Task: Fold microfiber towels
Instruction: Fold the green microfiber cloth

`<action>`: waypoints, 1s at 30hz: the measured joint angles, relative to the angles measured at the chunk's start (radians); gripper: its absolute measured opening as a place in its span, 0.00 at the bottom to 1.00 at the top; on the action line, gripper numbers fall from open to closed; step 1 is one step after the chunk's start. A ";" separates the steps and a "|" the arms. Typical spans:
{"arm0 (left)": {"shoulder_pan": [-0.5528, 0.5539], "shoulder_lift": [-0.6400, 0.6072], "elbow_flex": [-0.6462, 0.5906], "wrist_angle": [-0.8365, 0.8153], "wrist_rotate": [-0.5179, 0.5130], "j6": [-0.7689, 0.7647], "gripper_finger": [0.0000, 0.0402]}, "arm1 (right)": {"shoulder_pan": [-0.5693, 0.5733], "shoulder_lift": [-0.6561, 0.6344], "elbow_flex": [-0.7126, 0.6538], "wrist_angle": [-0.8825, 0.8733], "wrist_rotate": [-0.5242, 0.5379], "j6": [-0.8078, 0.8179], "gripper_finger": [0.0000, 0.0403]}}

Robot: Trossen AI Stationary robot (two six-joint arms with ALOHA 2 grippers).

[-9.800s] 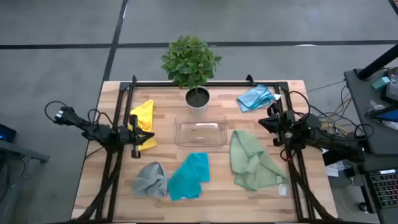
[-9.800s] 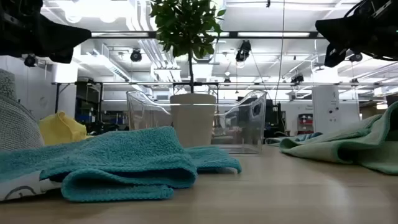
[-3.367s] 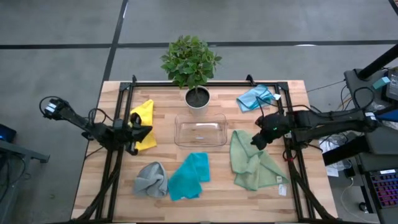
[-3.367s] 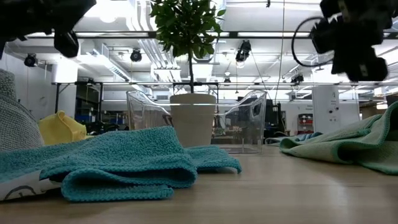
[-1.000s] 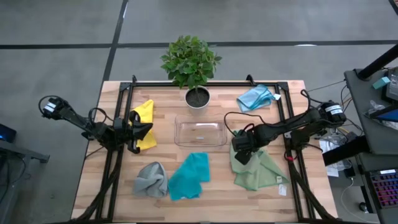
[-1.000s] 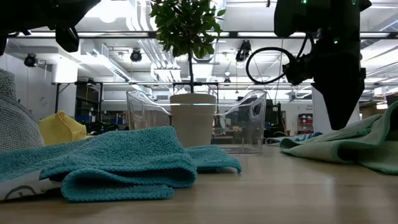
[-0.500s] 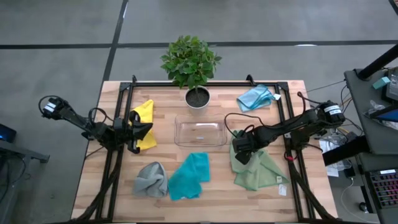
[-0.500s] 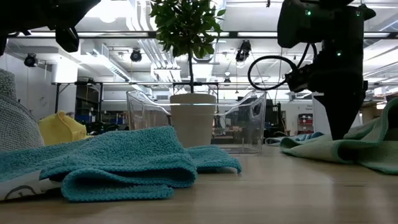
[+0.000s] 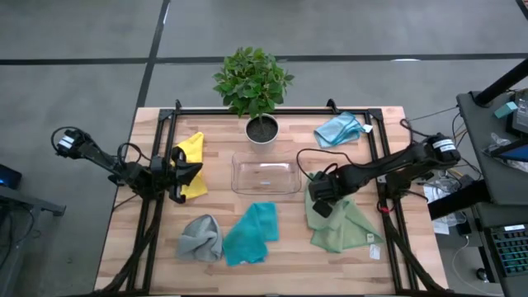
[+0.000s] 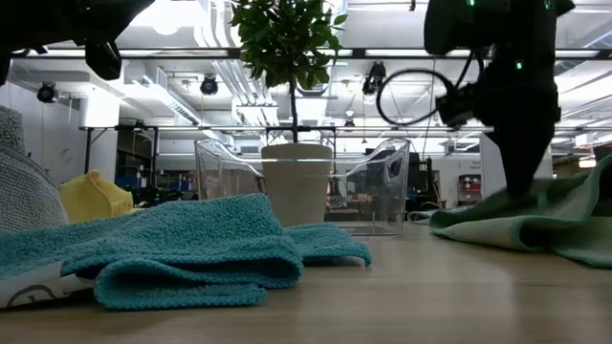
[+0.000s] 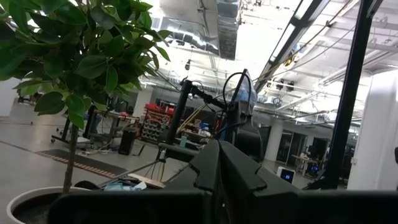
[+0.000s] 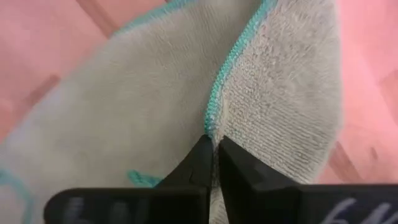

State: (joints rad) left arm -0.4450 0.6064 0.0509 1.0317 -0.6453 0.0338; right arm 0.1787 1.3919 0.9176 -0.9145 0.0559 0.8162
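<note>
The right gripper point(image 9: 318, 200) pinched the green towel point(image 9: 338, 216) by its stitched edge point(image 12: 214, 109), jaws pressed together, probably to lift and spread it on the bench point(image 9: 272, 256). The left gripper point(image 9: 191, 175) waited closed above the yellow towel point(image 9: 188, 153).

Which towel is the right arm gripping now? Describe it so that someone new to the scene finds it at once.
Start from the potted plant at the table's far edge, then the clear tray in front of it. To the right of the tray lies the sage green towel, where the right tool is shut on an edge. It is the largest spread cloth, paler than the teal towel beside it.
</note>
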 joint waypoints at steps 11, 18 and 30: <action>0.000 0.060 0.046 0.061 0.003 0.007 0.00 | 0.000 -0.208 0.108 -0.084 0.050 -0.030 0.02; 0.000 0.273 0.270 0.059 0.068 0.130 0.13 | 0.003 -0.324 0.192 -0.052 0.051 -0.062 0.02; 0.003 0.775 0.663 0.056 0.070 0.164 0.58 | 0.089 -0.336 0.363 0.035 0.077 -0.138 0.02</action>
State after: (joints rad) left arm -0.4416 1.3815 0.7141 1.0882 -0.5755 0.1982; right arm 0.2674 1.0557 1.2803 -0.8796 0.1326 0.6783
